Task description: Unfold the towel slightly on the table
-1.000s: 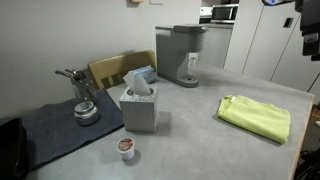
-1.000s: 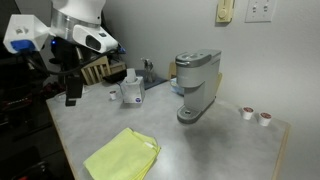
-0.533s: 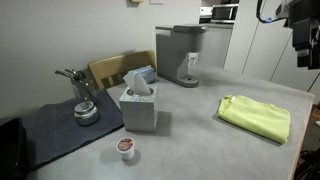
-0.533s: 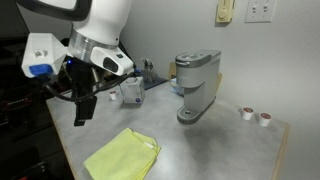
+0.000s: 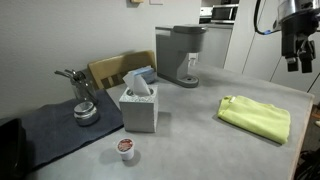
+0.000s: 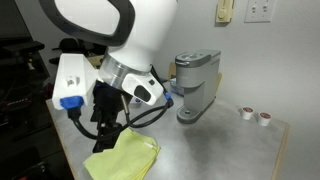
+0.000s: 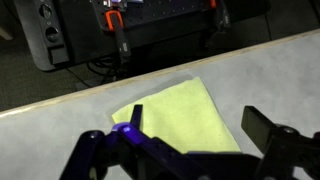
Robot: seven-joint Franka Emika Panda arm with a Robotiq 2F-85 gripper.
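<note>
The towel (image 5: 256, 117) lies on the table (image 5: 190, 130); tissue box (image 5: 138, 108) behind pod (image 5: 125, 146); machine (image 5: 180, 55) farther back.

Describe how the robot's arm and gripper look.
The arm is bulky, with smooth, rounded white shells. The gripper is black, with a white box carrying a blue block beside it. Black cables loop near the wrist.

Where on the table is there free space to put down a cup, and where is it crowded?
Bare table lies between the tissue box and the towel, in front of the coffee machine. It is crowded around the dark mat, with a pod cup close by.
</note>
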